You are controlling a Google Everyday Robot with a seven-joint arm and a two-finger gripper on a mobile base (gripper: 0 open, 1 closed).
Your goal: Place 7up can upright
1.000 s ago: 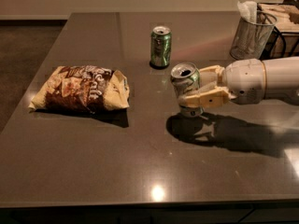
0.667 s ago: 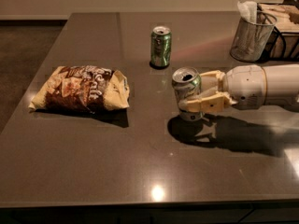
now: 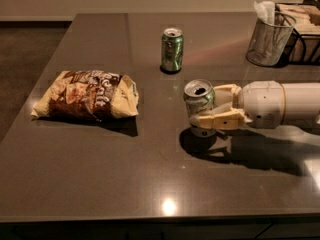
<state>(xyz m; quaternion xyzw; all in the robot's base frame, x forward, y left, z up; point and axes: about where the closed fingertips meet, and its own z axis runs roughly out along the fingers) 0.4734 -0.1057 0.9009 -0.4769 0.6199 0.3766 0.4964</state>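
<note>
The 7up can (image 3: 199, 100), pale silver-white with green lettering and an opened silver top, stands upright near the middle right of the dark table (image 3: 150, 184). Its base is at or just above the tabletop. My gripper (image 3: 216, 107) reaches in from the right on a white arm (image 3: 280, 104). Its cream fingers (image 3: 220, 121) are closed on the can's sides, one in front and one behind.
A darker all-green can (image 3: 172, 50) stands upright behind the 7up can. A chip bag (image 3: 87, 95) lies at the left. A wire mesh cup with napkins (image 3: 269, 36) and a dark basket (image 3: 302, 34) stand at the back right corner.
My gripper has lowered the 7up can a little toward the table. The can has gone from slightly tilted to upright. The other things have not moved.
</note>
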